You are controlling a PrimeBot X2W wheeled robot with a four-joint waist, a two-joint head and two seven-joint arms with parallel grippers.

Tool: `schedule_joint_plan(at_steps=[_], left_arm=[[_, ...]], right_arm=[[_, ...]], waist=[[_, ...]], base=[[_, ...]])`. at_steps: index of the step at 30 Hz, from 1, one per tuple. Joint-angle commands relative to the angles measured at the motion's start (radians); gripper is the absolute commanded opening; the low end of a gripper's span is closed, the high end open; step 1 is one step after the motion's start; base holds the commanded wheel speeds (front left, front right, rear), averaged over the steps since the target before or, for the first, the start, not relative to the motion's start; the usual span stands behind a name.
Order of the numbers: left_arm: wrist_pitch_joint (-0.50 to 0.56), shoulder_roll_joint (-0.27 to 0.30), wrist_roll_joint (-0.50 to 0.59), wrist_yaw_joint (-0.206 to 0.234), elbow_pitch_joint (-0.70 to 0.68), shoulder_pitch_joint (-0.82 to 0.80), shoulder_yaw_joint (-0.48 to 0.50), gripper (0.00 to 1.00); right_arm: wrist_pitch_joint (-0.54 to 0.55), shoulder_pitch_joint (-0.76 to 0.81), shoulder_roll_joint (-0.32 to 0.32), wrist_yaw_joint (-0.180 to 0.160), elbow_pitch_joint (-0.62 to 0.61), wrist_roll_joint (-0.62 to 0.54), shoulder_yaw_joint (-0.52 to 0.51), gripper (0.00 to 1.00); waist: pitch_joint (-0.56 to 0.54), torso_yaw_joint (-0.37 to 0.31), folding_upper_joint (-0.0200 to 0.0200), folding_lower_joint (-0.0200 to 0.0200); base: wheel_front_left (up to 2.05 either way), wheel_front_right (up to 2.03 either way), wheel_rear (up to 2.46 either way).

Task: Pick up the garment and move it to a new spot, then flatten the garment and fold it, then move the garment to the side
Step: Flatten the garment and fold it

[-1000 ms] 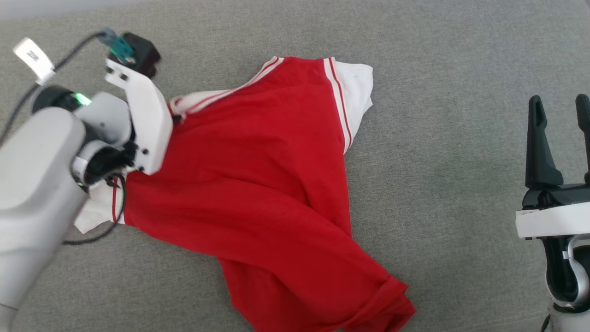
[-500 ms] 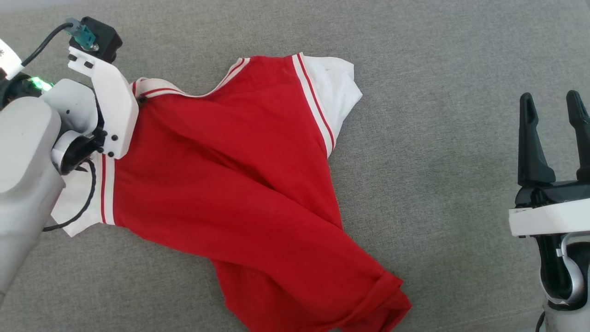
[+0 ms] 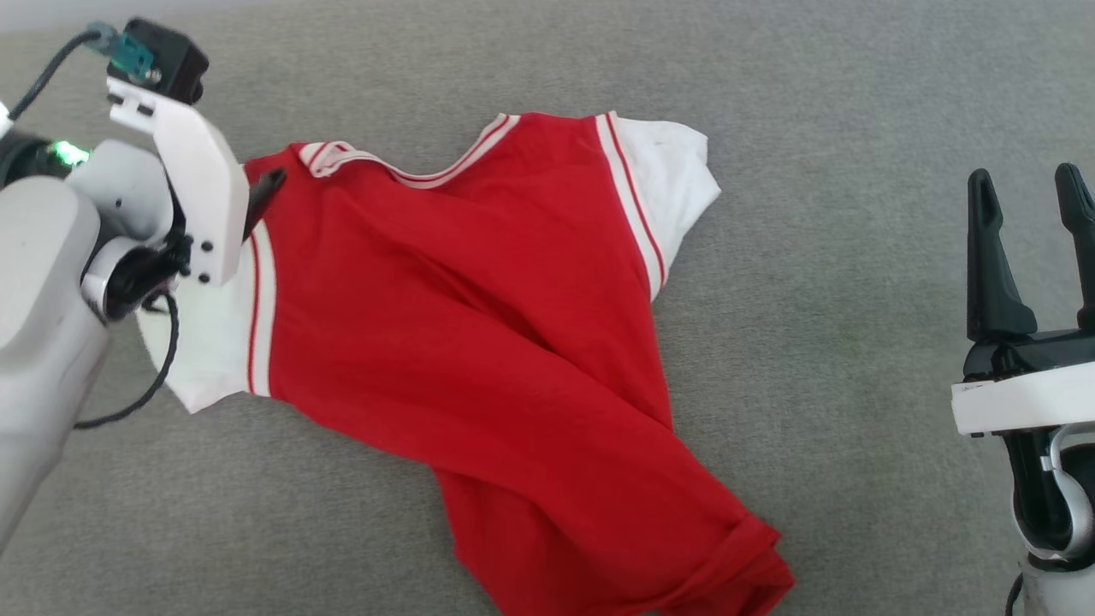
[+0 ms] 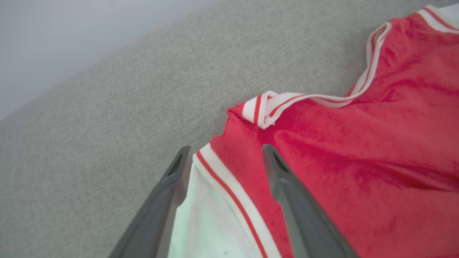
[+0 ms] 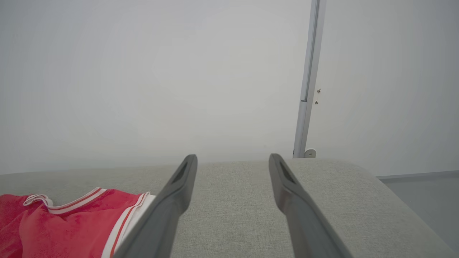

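We see the garment point(image 3: 479, 342), a red jersey T-shirt with white short sleeves, lying rumpled on a grey woven surface point(image 3: 855, 257). Its striped neckband point(image 3: 411, 171) faces the far side. One white sleeve point(image 3: 676, 171) lies at the far right of the shirt. The other sleeve point(image 3: 210, 342) lies on the robot's left, partly under the left arm. The red body runs diagonally toward the near right, where the hem is bunched into a thick fold point(image 3: 744, 556) at the bottom edge of the head view.

In the left wrist view, the left gripper point(image 4: 226, 150) hangs over the shirt's left shoulder with its two dark fingers point(image 4: 287, 193) spread wide. The white sleeve and its red-and-white seam band show in the gap between them. One finger lies along the sleeve's outer edge and the other lies over red cloth. No fabric is pinched. We cannot tell whether the tips touch the cloth. In the head view a white wrist bracket hides most of this gripper.

The right gripper point(image 3: 1025, 175) sits at the lower right of the head view, well apart from the garment. Its fingers are spread and there is nothing between them. Its wrist view looks across the grey surface to a pale wall and a thin metal pole point(image 5: 308, 79).
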Motion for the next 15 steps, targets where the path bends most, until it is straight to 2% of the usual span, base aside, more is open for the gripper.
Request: schedule_joint_plan(at_steps=[1, 6, 15], left_arm=[[0.016, 0.008, -0.016, 0.011, -0.005, 0.019, 0.001, 1.00], [0.074, 0.037, -0.054, 0.060, -0.015, 0.058, 0.020, 1.00], [0.109, 0.075, -0.103, 0.096, 0.049, 0.097, 0.047, 1.00]], right_arm=[[0.005, 0.001, -0.004, -0.001, -0.005, -0.002, 0.001, 1.00], [0.013, -0.016, -0.012, -0.001, -0.010, 0.001, 0.010, 1.00], [0.029, -0.031, -0.021, -0.001, -0.018, -0.001, 0.033, 1.00]], waist=[[-0.009, 0.013, 0.0000, 0.0000], [-0.016, 0.029, 0.0000, 0.0000], [-0.009, 0.029, 0.0000, 0.0000]], base=[[0.00, 0.00, 0.00], [0.00, 0.00, 0.00], [0.00, 0.00, 0.00]])
